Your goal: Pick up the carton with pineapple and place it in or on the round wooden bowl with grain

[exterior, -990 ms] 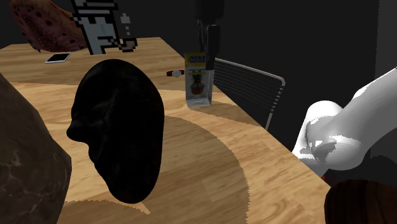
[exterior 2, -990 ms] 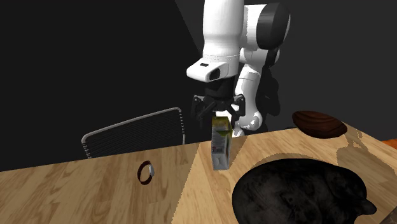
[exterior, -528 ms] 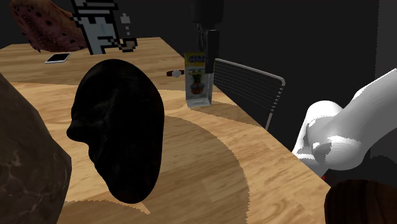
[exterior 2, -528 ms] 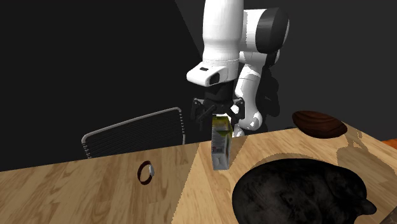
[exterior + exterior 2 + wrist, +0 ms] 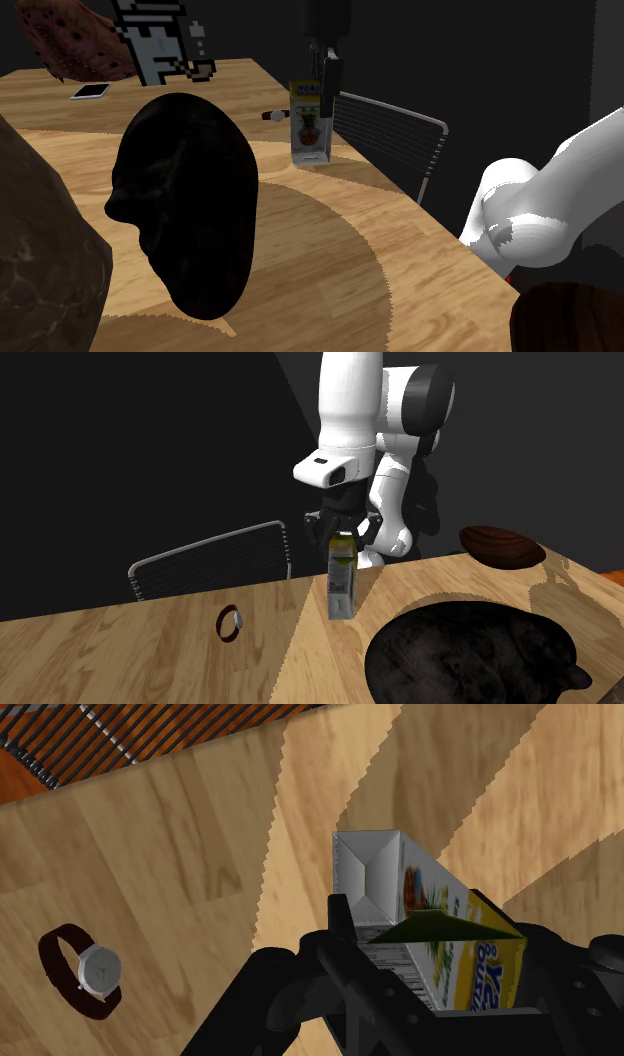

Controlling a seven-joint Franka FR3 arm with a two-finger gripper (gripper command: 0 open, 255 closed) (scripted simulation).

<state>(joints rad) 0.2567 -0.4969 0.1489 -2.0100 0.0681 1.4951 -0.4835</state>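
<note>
The pineapple carton (image 5: 311, 125) stands on the wooden table (image 5: 330, 250) near its far edge, yellow at the top with a pineapple picture. My black gripper (image 5: 328, 85) comes down on it from above and is shut on its top. In the second exterior view the gripper (image 5: 343, 537) clasps the carton (image 5: 341, 580), whose base rests on the table. In the wrist view the fingers (image 5: 345, 939) press both sides of the carton (image 5: 440, 929). A dark brown wooden bowl (image 5: 502, 545) sits by the arm's base, and its rim (image 5: 568, 318) shows at the shoulder view's lower right.
A large black head-shaped form (image 5: 185, 205) fills the table's middle, between carton and camera. A wristwatch (image 5: 231, 623) lies beside the carton. A slatted chair back (image 5: 390, 135) stands just past the table edge. A dark rock (image 5: 40, 260), a phone (image 5: 91, 91) and a pixel-art figure (image 5: 160, 40) stand off to the shoulder view's left.
The fingers have closed from wide apart onto the carton's top. The carton has shifted slightly and stands straighter in the second exterior view.
</note>
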